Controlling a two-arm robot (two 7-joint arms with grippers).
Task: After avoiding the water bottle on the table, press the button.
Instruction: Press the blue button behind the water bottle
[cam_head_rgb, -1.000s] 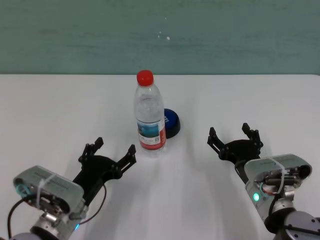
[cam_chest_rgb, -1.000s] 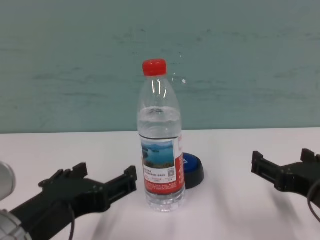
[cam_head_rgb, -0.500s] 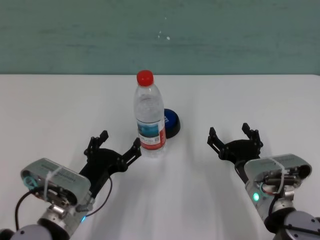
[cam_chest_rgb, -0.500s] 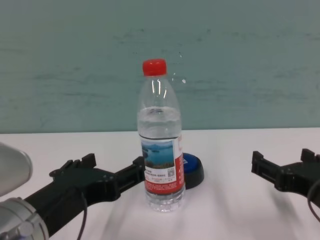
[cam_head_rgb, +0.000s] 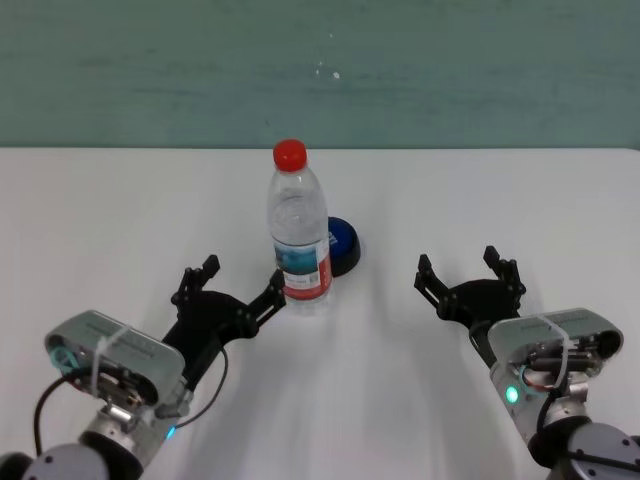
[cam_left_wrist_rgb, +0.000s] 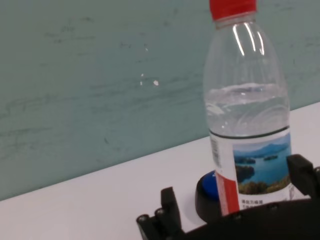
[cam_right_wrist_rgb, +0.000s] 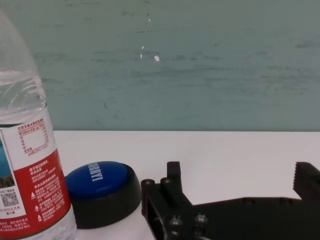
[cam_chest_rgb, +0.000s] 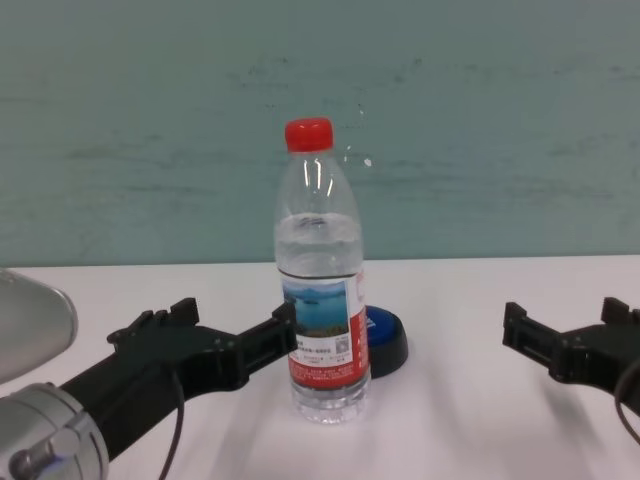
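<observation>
The water bottle (cam_head_rgb: 298, 230) is seen upright near the middle of the table (cam_head_rgb: 100, 220), with the button (cam_head_rgb: 342, 245) just behind it and slightly to its right, partly hidden by the bottle in the chest view. The left gripper (cam_head_rgb: 238, 291) is held low over the table just left of the bottle, its fingers spread apart and gripping nothing; the right-hand fingertip (cam_head_rgb: 276, 285) is seen at the bottle's label, and whether contact is made cannot be told. The right gripper (cam_head_rgb: 466, 274) is parked well to the right of the button, its fingers likewise spread and empty.

The step in hand is judged to be the approach past the bottle, with the button not yet reached. From the left, the direct line to the button is blocked by the bottle. For the next move, the left gripper would need to be carried round the far side of the bottle, or lifted over it, and then brought down onto the blue dome. A tipped bottle is the risk if the fingertip is pushed further right.
</observation>
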